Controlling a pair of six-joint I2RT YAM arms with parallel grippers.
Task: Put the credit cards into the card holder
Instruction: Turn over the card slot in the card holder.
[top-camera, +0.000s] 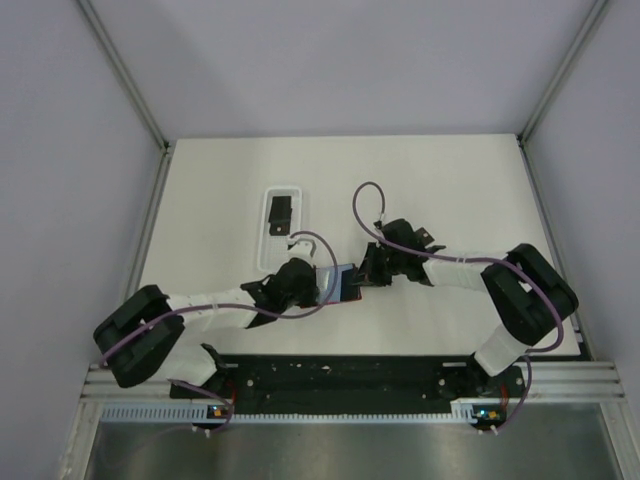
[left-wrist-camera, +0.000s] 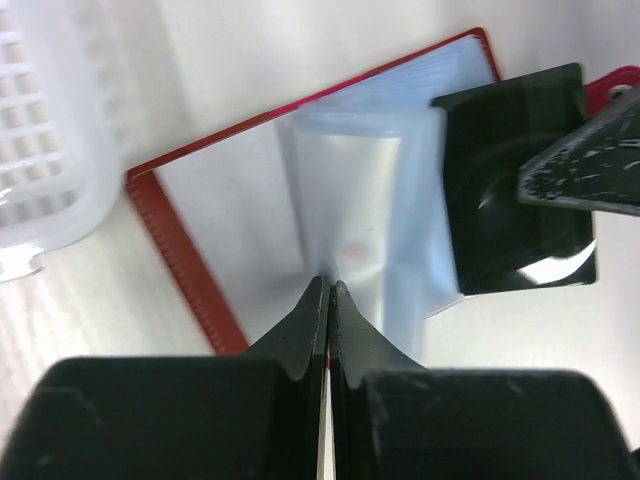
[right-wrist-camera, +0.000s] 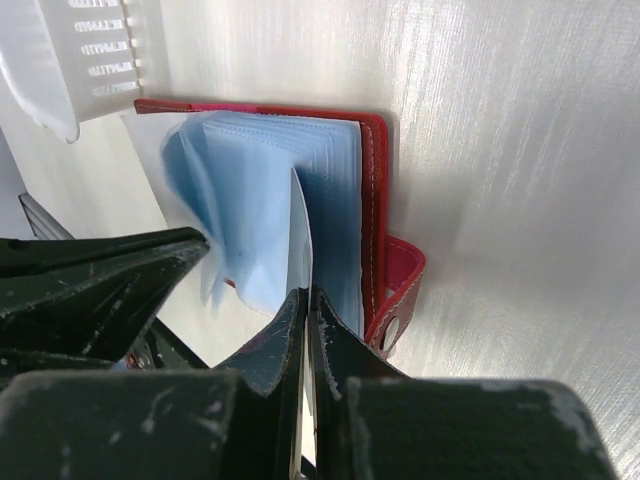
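The red card holder (top-camera: 347, 281) lies open mid-table, its pale blue sleeves fanned out (right-wrist-camera: 250, 190). My left gripper (top-camera: 322, 285) is shut on a clear sleeve of it (left-wrist-camera: 328, 285); the red cover edge (left-wrist-camera: 180, 250) shows beside it. My right gripper (top-camera: 362, 272) is shut on a black credit card (left-wrist-camera: 505, 180), whose left edge reaches the sleeve opening. In the right wrist view the card (right-wrist-camera: 302, 230) stands edge-on between the shut jaws (right-wrist-camera: 307, 292). The closure tab (right-wrist-camera: 400, 290) hangs to the right. Another black card (top-camera: 281, 211) lies in the white tray.
The white oblong plastic tray (top-camera: 270, 245) stands just behind the left gripper and shows at the left of both wrist views (left-wrist-camera: 50, 150) (right-wrist-camera: 80, 50). The left gripper's finger (right-wrist-camera: 100, 280) sits close beside the right one. Metal rails line the table's sides.
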